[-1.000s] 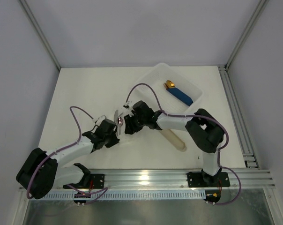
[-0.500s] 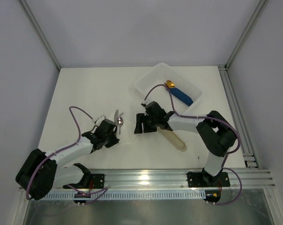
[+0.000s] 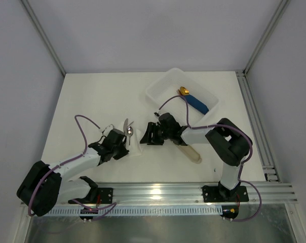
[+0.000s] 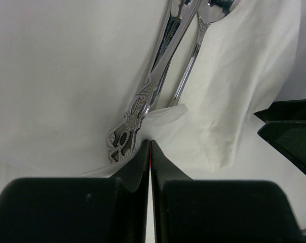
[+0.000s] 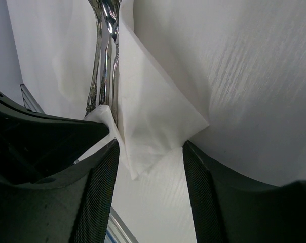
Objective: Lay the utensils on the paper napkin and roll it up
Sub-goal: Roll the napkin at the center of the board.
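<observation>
Paper napkin (image 3: 136, 144), a thin white sheet of soft paper, at the front middle of the flat white table (image 3: 92, 101), between the two grippers. On it the utensils (image 4: 155, 83), a small bunch of slim shiny silver metal cutlery, handle ends toward the left arm.

Farther back on the right, a white plastic rectangular tray (image 3: 160, 86) with thin raised walls, holding a blue-handled gold-tipped piece (image 3: 195, 103). Nearer the front, a beige oblong sleeve (image 3: 191, 152), round-ended, lying at a slant beside the right forearm.

From above, little more than a pale patch of napkin against the pale table, with bright cutlery ends poking out toward the back. Only in the wrist views: soft creases, a loose flap folded over beside the cutlery, one pointed corner raised off the faintly streaked tabletop.

Left gripper (image 4: 150, 147): black fingers pressed flat together with no gap, tips meeting a folded napkin edge right beside the handle ends; unclear whether paper is actually pinched. Right gripper (image 5: 150, 147): fingers partly open on either side of the pointed corner, gripping nothing.

Only in the left wrist view: embossed scrollwork on the flared handle end, smooth narrow stems above it.
</observation>
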Robot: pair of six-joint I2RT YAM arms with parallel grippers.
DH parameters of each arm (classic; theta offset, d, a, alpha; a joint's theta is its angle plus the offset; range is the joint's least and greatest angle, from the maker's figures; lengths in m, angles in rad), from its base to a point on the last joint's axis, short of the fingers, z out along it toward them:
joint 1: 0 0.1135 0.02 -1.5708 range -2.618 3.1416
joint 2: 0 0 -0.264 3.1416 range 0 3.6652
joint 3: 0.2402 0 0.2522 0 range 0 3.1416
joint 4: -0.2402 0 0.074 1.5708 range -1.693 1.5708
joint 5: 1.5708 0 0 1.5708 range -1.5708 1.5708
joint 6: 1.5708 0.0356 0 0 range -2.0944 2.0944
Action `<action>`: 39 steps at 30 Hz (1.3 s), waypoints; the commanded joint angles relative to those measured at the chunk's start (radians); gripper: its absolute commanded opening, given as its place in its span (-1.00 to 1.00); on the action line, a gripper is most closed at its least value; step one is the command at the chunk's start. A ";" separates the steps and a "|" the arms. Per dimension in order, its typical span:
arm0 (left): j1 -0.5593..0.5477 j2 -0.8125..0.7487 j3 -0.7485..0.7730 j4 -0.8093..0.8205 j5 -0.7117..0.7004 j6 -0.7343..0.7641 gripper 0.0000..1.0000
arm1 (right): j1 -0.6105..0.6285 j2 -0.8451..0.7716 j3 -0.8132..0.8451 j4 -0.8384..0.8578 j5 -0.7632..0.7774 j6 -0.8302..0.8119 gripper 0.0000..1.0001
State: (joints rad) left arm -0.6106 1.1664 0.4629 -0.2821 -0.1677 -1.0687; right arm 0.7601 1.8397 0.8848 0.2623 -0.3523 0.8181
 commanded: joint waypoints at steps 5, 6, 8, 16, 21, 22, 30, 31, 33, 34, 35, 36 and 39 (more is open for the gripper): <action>-0.001 -0.016 -0.007 0.008 -0.035 -0.004 -1.00 | 0.005 0.006 -0.035 0.148 -0.026 0.003 -0.01; -0.002 -0.017 -0.009 0.008 -0.033 -0.004 -1.00 | 0.005 0.006 -0.035 0.167 -0.042 0.004 -0.02; -0.001 -0.020 -0.010 0.006 -0.035 -0.005 -1.00 | 0.005 0.012 -0.032 0.205 -0.072 0.009 -0.03; -0.002 -0.025 -0.009 0.004 -0.036 -0.007 -1.00 | 0.008 0.020 -0.078 0.330 -0.094 0.118 0.00; -0.002 -0.022 -0.010 0.001 -0.035 -0.007 -1.00 | 0.007 0.016 -0.090 0.269 -0.002 0.089 -0.02; -0.002 -0.025 -0.012 0.003 -0.036 -0.008 -1.00 | 0.007 0.023 -0.086 0.261 0.009 0.081 -0.05; -0.002 -0.030 -0.015 0.000 -0.041 -0.008 -1.00 | 0.008 0.029 -0.049 0.264 0.045 -0.051 -0.60; -0.002 -0.031 -0.013 0.003 -0.039 -0.010 -1.00 | 0.007 0.023 -0.047 0.265 0.047 -0.063 -0.64; 0.000 -0.031 -0.013 0.000 -0.041 -0.008 -1.00 | 0.007 0.013 -0.035 0.265 0.033 -0.088 -0.79; 0.000 -0.033 -0.012 -0.003 -0.041 -0.008 -1.00 | 0.007 0.013 -0.029 0.265 0.023 -0.112 -0.83; -0.001 -0.033 -0.012 -0.003 -0.044 -0.008 -1.00 | 0.008 0.012 -0.018 0.267 0.012 -0.120 -0.87; -0.002 -0.034 -0.010 -0.002 -0.044 -0.008 -1.00 | 0.008 0.010 -0.015 0.273 -0.006 -0.128 -0.90; -0.002 -0.039 -0.010 -0.006 -0.044 -0.008 -1.00 | 0.012 0.001 -0.003 0.301 -0.042 -0.142 -0.93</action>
State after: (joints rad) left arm -0.6106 1.1507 0.4553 -0.2867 -0.1761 -1.0698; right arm 0.7635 1.8809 0.8398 0.4904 -0.3664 0.7410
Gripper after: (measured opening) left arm 0.002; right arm 0.043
